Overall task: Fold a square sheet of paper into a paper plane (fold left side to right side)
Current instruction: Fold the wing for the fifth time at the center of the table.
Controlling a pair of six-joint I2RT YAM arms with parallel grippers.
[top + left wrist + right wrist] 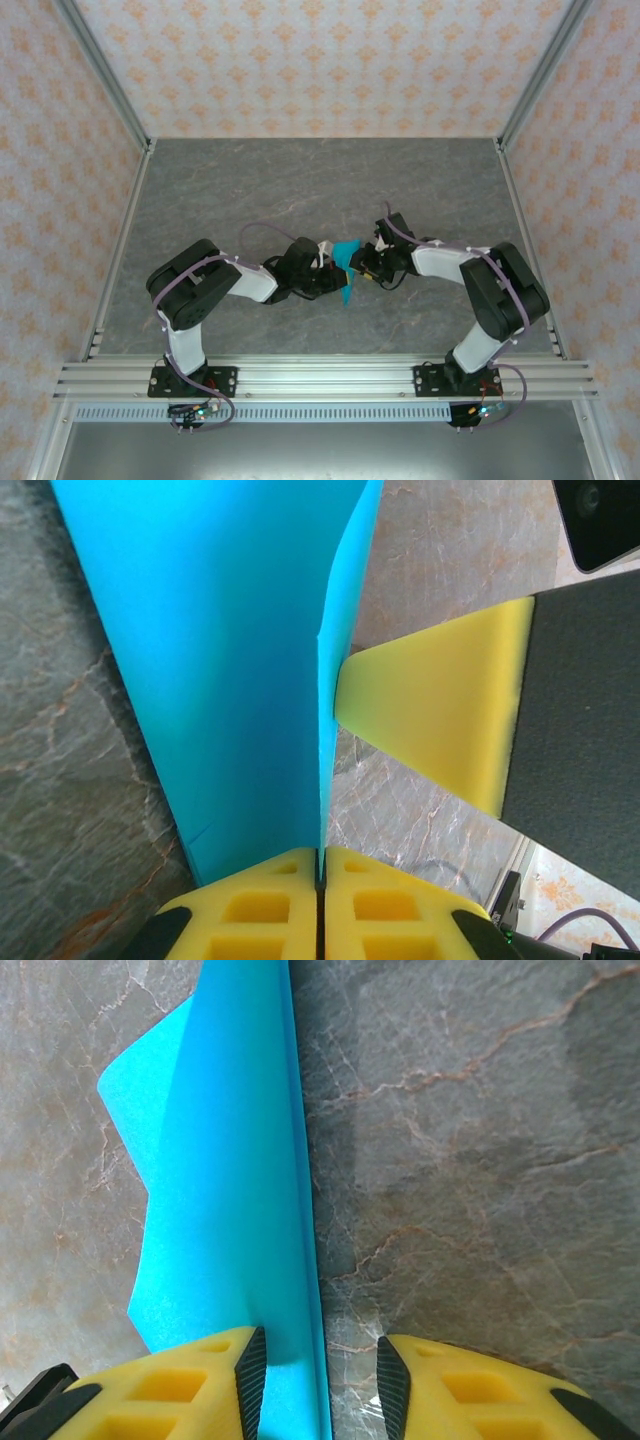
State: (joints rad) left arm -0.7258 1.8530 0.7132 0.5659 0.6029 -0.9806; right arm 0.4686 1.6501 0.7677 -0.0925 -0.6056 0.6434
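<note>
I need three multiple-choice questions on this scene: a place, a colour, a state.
1. Where is the blue paper? A on the near rail; B over the middle of the table; C against the back wall.
2. What colour are the claw pads? A red; B yellow; C white.
3. The left claw is: A wide open; B lying on the rail; C shut on the paper.
Answers: B, the top view shows it there; B, wrist views show yellow foam; C, its pads press together on the paper edge.
</note>
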